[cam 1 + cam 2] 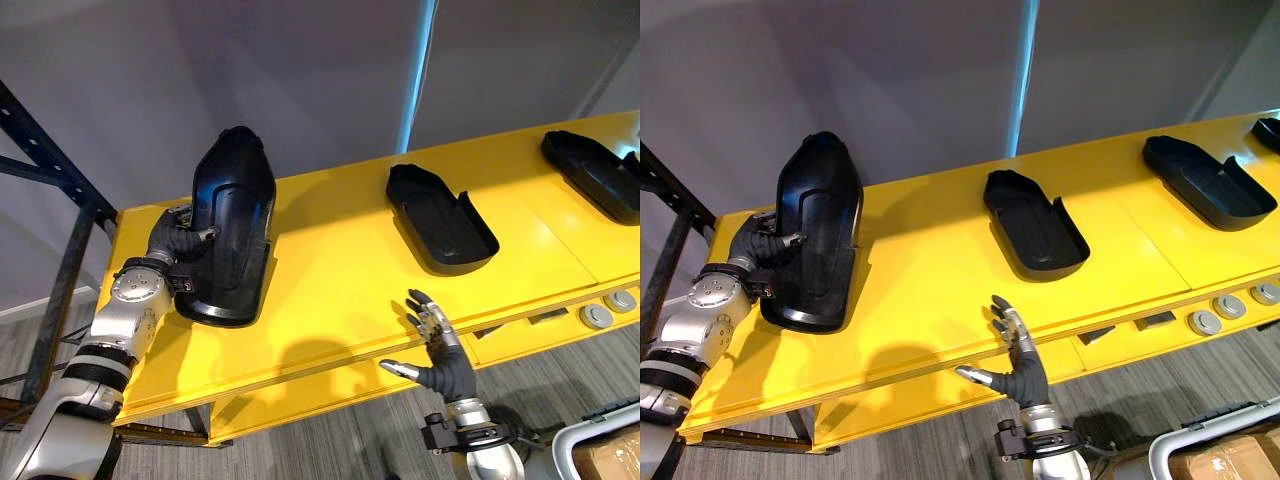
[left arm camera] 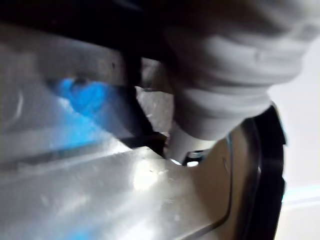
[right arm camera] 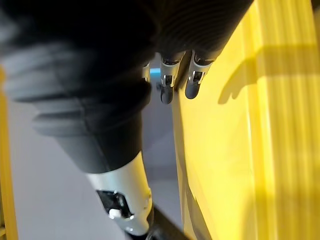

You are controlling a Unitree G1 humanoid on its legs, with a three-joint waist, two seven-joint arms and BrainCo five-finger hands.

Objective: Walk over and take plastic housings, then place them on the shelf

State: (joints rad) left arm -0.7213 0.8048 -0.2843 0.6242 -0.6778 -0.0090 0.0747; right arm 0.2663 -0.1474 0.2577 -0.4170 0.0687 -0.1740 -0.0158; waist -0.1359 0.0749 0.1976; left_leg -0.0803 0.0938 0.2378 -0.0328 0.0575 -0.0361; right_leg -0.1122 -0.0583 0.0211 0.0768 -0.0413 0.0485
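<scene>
A black plastic housing [image 1: 232, 228] stands tilted on its lower end at the left of the yellow shelf top [image 1: 330, 280]. My left hand [image 1: 182, 244] is shut on its left rim, thumb on the front face. A second black housing [image 1: 440, 217] lies hollow side up at the middle of the shelf top. A third housing [image 1: 595, 172] lies at the far right. My right hand [image 1: 437, 345] hangs open at the shelf's front edge, fingers spread, holding nothing. In the left wrist view the held housing's rim [image 2: 267, 175] curves past my hand.
A dark steel rack post [image 1: 60, 200] stands left of the shelf. Round grey buttons [image 1: 597, 316] sit on the shelf's front face at the right. A grey wall rises behind. A cardboard box [image 1: 605, 455] sits in a grey-rimmed bin at lower right.
</scene>
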